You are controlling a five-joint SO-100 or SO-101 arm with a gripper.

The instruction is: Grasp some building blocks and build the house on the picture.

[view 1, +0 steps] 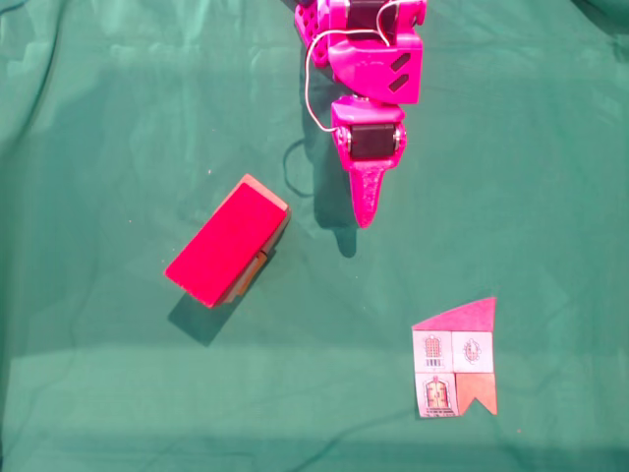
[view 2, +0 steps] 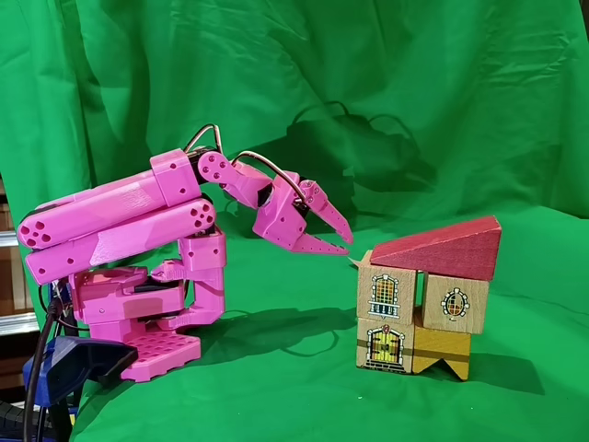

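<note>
The house [view 2: 428, 299] stands on the green cloth. A red slanted roof block [view 2: 446, 249] rests on two window-printed wooden blocks [view 2: 386, 295], and these sit over a door block [view 2: 385, 346] and a notched block [view 2: 444, 352]. From above, the house [view 1: 228, 241] shows mainly its red roof, with a brown edge beneath. The picture [view 1: 455, 359] lies flat at the lower right of that fixed view. My magenta gripper [view 2: 348, 245] hangs just left of the roof, apart from it, jaws together and holding nothing. Seen from above, the gripper [view 1: 364, 218] points down, to the right of the house.
The arm's magenta base [view 2: 138, 313] sits at the left, with a blue part and black cables [view 2: 74, 364] in front of it. Green cloth [view 1: 118, 393] covers the table and forms the backdrop. A white wire [view 1: 313, 88] loops beside the wrist.
</note>
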